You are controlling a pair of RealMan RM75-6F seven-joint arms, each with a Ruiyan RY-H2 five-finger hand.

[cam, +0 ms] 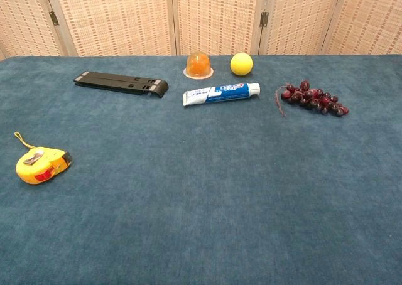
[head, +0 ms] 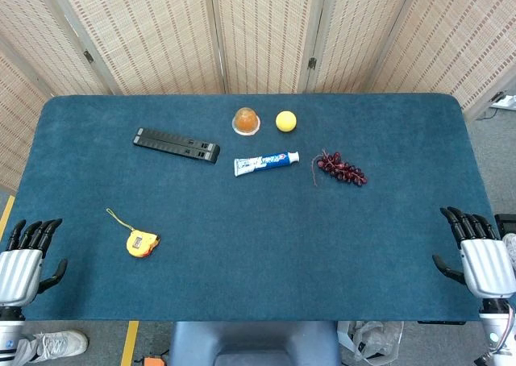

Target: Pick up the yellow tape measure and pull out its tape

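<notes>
The yellow tape measure [head: 142, 243] lies flat on the blue table [head: 258, 253] at the front left, its yellow wrist strap trailing up and to the left. In the chest view the tape measure [cam: 42, 164] sits near the left edge, red button facing forward, tape retracted. My left hand [head: 26, 259] hovers at the table's front left corner, fingers apart and empty, well left of the tape measure. My right hand [head: 477, 255] hovers at the front right edge, fingers apart, holding nothing. Neither hand appears in the chest view.
Along the back lie a black folded laptop stand, an orange jelly cup [head: 246, 122], a yellow ball [head: 285, 121], a toothpaste tube [head: 266, 163] and a bunch of dark grapes [head: 341, 168]. Woven screens stand behind the table.
</notes>
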